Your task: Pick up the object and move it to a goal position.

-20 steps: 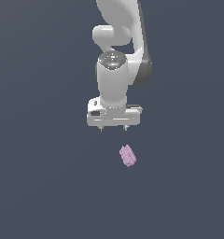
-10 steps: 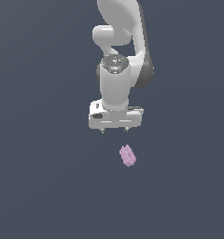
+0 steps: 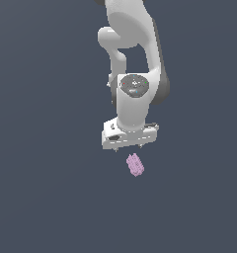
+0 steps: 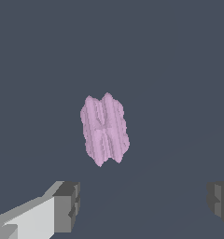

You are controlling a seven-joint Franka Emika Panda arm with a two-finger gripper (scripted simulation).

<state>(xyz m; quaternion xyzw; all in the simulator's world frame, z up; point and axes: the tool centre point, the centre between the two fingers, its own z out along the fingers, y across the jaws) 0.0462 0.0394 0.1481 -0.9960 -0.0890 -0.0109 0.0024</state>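
Here, closest to the wrist camera, we see the two dark finger pads (image 4: 67, 205) of our gripper (image 4: 144, 205) standing wide apart, with nothing between them; we hold nothing yet. Beyond them, lying on the plain dark bench (image 4: 179, 70), is the object (image 4: 104, 129), a small pale pink-lilac oblong block with a ridged, bumpy surface. It sits apart from both pads, roughly between them but nearer one side.

In the exterior view the gripper (image 3: 129, 147) hangs just above the block (image 3: 135, 165), which lies slightly toward the exterior view's right of the white hand.

We judge the block light, given how small it is against the gripper, and most likely stiff, since its ridges keep crisp edges. The bumps may give uneven contact, so a pad could seat on a ridge and let it twist. We would take it across its narrow width, at mid-length, pads flat on the long sides.
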